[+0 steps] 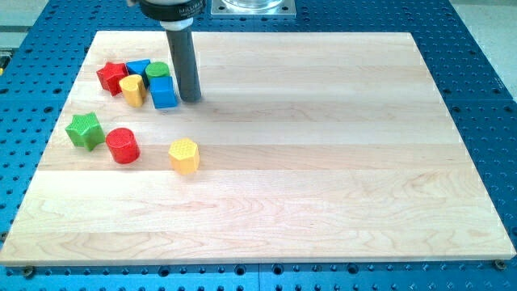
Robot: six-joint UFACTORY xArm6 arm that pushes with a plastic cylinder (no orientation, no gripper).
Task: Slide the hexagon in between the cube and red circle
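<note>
Yellow hexagon (184,155) sits untouched beside the red circle (123,145), my tip (192,99), fingerless, parked right of the blue cube (164,93).

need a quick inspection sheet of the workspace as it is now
surface: wooden board on blue perforated table
job's things: yellow hexagon right of red circle; blue cube above both
clutter: green star; red star, yellow block, blue block, green block clustered at upper left
grippers: none; my tip just right of blue cube
cables: nothing seen
surroundings: metal mount at top
</note>
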